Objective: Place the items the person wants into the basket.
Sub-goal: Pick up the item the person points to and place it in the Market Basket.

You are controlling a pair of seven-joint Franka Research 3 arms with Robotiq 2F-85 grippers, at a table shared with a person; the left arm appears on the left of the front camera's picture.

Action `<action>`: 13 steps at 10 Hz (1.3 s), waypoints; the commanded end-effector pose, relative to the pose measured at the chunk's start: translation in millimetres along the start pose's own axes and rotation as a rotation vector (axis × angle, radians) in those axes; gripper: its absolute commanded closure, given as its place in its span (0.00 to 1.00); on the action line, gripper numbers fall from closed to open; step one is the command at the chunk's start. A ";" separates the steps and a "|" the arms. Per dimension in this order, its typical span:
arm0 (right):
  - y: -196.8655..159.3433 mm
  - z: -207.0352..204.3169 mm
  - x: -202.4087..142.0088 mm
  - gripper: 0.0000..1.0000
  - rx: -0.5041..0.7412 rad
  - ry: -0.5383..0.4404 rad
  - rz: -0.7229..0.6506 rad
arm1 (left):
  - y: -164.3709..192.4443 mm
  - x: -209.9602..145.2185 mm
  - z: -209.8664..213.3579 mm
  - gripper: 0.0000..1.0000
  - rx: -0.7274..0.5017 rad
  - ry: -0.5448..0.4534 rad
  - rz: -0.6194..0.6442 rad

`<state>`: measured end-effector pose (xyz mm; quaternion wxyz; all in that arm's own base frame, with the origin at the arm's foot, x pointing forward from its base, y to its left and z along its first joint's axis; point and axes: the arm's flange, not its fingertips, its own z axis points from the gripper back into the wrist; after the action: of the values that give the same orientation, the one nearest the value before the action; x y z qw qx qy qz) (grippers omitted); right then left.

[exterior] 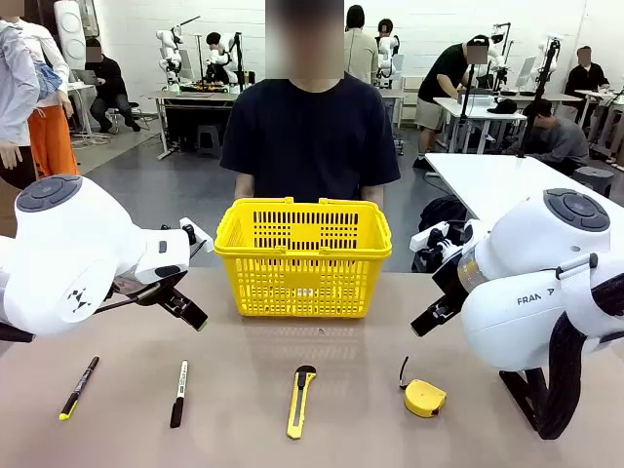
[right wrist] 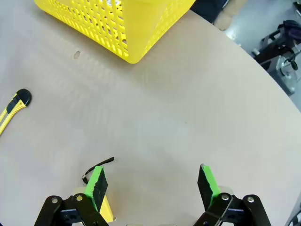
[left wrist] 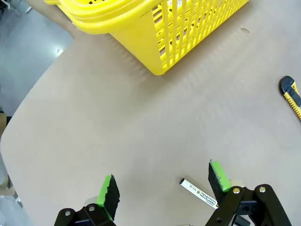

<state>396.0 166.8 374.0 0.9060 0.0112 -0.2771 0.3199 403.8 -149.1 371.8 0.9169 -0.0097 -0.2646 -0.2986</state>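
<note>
Yellow basket (exterior: 302, 258) stands on the counter (exterior: 244, 351); marker (exterior: 178, 393), knife (exterior: 301, 401) and tape measure (exterior: 425, 398) lie in a row on its near side. Left tool (left wrist: 162, 175) and right tool (right wrist: 150, 172) gape, holding nothing. Likely slip: grabbing the lookalike pen (exterior: 79, 387) near the marker.
</note>
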 end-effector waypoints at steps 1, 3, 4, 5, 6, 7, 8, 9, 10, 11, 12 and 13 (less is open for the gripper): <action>0.0 0.0 0.0 0.00 0.000 0.000 0.000 | -0.1 0.0 0.0 0.00 0.000 0.000 0.000; 0.0 0.0 0.0 0.00 0.000 0.000 0.000 | -0.1 0.0 0.0 0.00 0.000 0.000 0.000; 0.0 0.0 0.0 0.00 0.000 0.000 0.000 | -0.1 0.0 0.0 0.00 0.000 0.000 0.000; 0.0 0.0 0.0 0.00 0.000 0.000 0.000 | -0.1 0.0 0.0 0.00 0.000 0.000 0.000; 0.0 0.0 0.0 0.00 0.000 0.000 0.000 | -0.1 0.0 0.0 0.00 0.000 0.000 0.000; 0.0 0.0 0.0 0.00 0.000 0.000 0.000 | -0.1 0.0 0.0 0.00 0.000 0.000 0.000; 0.0 0.0 0.0 0.00 0.000 0.000 0.000 | -0.1 0.0 0.0 0.00 0.000 0.000 0.000; 0.0 0.0 0.0 0.00 0.000 0.000 0.000 | -0.1 0.0 0.0 0.00 0.000 0.000 0.000; 0.0 0.0 0.0 0.00 0.000 0.000 0.000 | -0.1 0.0 0.0 0.00 0.000 0.000 0.000; 0.0 0.0 0.0 0.00 0.000 0.000 0.000 | -0.1 0.0 0.0 0.00 0.000 0.000 0.000; 0.0 0.0 0.0 0.00 0.000 0.000 0.000 | -0.1 0.0 0.0 0.00 0.000 0.000 0.000; 0.0 0.0 0.0 0.00 0.000 0.000 0.000 | -0.1 0.0 0.0 0.00 0.000 0.000 0.000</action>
<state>396.1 166.8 374.0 0.9059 0.0110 -0.2771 0.3200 403.8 -149.1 371.8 0.9169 -0.0097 -0.2646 -0.2985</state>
